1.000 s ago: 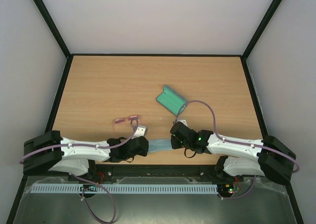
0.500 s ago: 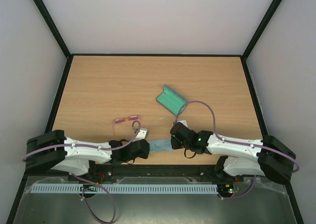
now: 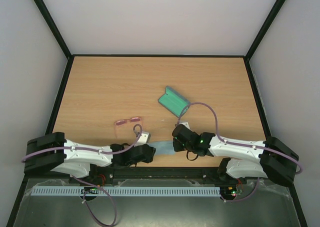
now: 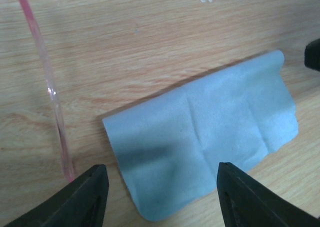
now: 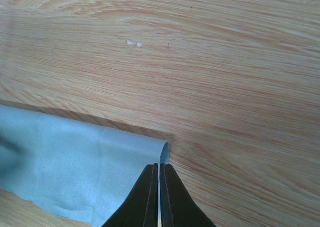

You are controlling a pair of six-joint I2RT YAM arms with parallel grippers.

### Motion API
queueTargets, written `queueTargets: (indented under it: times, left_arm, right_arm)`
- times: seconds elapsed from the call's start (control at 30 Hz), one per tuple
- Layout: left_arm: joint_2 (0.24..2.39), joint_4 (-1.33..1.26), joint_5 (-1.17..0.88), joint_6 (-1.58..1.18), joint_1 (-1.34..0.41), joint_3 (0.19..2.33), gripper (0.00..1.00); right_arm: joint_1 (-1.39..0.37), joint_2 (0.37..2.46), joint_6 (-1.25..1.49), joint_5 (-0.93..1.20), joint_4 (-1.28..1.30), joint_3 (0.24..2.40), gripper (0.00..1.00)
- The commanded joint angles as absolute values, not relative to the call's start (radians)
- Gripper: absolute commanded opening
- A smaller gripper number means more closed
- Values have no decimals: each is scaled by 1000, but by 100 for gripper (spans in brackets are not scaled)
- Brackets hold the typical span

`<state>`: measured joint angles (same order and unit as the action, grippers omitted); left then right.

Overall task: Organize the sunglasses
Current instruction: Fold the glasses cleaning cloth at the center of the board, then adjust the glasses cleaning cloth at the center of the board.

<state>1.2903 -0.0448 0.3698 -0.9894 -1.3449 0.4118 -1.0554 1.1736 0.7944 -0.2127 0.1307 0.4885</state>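
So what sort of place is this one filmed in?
Probably a lab robot test cell: a wooden table boxed in by plain white walls, two arms bolted at its near edge, and just a few props, the sunglasses, a teal case and a blue cloth.

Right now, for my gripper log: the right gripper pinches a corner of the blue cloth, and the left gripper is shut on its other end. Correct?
Not quite. The left gripper is open: the left wrist view shows its fingers spread apart over the blue cloth, gripping nothing. The right gripper does pinch a corner of the cloth.
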Motion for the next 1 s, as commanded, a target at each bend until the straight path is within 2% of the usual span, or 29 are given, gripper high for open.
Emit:
queueTargets:
  times: [0.0,0.03,0.1,0.17,0.3,0.37,0.43,0.57,0.97]
  left_arm:
    - [1202,69,420,-1032,-1370,410,71]
    - [1167,97,426,-1043,-1371,410,76]
    - [1089,147,440,-1052,-1370,409,80]
    - [1028,190,472,-1054,-1369,410,77]
    - [984,215,486,-1038,-1342,403,50]
    - [989,209,474,-1035,-1327,394,29]
    - [997,194,461,-1031,-1318,385,20]
    - [1010,179,451,-1026,-1312,380,14]
    - [1003,165,436,-1008,-1289,367,13]
  right_arm:
    - [-1065,1192,799,-208,137,477,8]
    - [-1065,1194,797,-209,139,478,12]
    - [-1065,1203,790,-214,147,484,17]
    - [-1066,1216,785,-214,146,488,23]
    - [-1065,1238,782,-216,122,496,31]
    - [-1065,1247,783,-213,108,495,32]
    - [-1065,1254,785,-210,87,489,32]
    - [-1066,1269,782,-188,44,485,26]
    - [-1065,1289,790,-200,51,495,23]
